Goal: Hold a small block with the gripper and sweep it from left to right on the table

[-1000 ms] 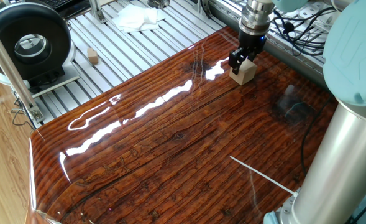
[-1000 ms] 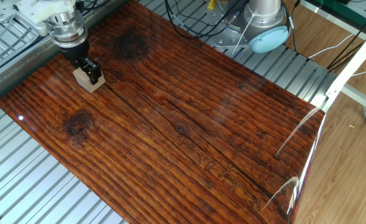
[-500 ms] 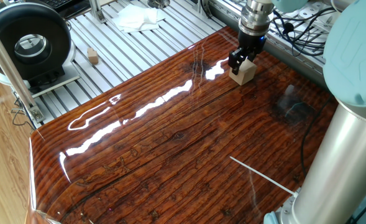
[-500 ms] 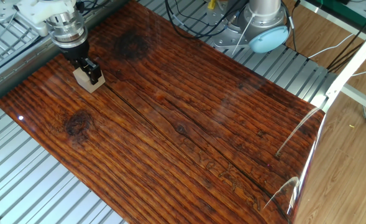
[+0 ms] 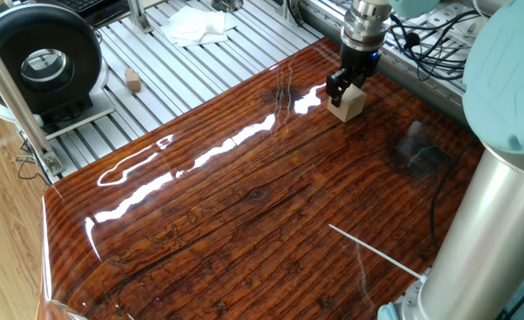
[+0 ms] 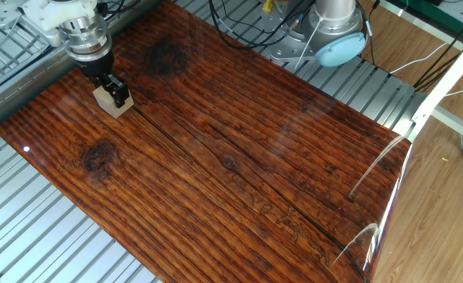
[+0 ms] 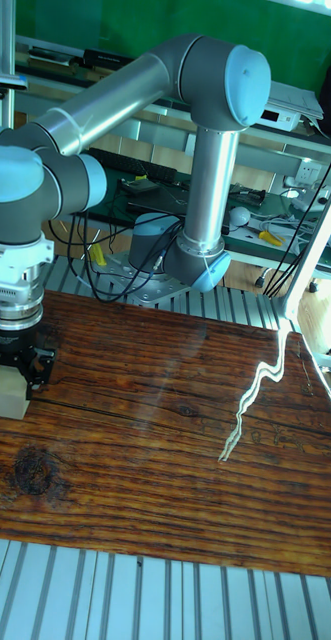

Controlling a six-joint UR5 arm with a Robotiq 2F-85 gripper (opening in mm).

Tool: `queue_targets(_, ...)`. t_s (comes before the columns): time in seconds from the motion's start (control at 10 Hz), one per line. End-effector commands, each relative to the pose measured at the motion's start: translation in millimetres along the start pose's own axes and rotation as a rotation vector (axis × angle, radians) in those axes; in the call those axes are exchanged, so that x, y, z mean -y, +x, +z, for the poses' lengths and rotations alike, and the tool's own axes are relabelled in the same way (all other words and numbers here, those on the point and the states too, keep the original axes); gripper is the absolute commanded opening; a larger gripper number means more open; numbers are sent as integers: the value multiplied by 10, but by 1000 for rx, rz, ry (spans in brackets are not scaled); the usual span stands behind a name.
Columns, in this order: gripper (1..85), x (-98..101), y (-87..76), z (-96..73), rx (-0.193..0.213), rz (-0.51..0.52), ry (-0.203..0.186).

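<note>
The small block [image 5: 350, 106] is a pale beige wooden cube resting on the glossy reddish-brown table [image 5: 244, 204] near its far corner. My black gripper [image 5: 342, 87] points straight down over it, fingers closed on the block's upper part. In the other fixed view the block [image 6: 109, 105] sits by the table's [image 6: 239, 149] upper left edge under the gripper [image 6: 114, 91]. The tall fixed view shows the block [image 7: 6, 397] at the far left of the table [image 7: 165, 450], held by the gripper [image 7: 16, 372] below the silver wrist.
A tinier brownish block [image 5: 133, 81] lies on the ribbed aluminium slats [image 5: 217, 62], near a black round device [image 5: 39, 53] and white cloth [image 5: 195, 25]. Cables [image 5: 431, 44] run behind the gripper. The arm's thick column [image 5: 502, 178] rises at the right.
Almost nothing differs; the gripper and the block have shifted by a few pixels at most.
</note>
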State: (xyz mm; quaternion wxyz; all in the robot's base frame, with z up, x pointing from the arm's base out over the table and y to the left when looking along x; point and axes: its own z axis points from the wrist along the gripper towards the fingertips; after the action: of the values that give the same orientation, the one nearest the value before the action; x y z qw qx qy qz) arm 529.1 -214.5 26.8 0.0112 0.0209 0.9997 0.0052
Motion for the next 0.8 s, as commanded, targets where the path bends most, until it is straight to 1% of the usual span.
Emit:
queue_targets(0.0,10,-10,-18,-3,6,7,-7)
queue_targets(0.3,10,-41,-7,-17,5,11,-5)
queue_targets(0.7,10,-36,-10,-12,2,11,-7)
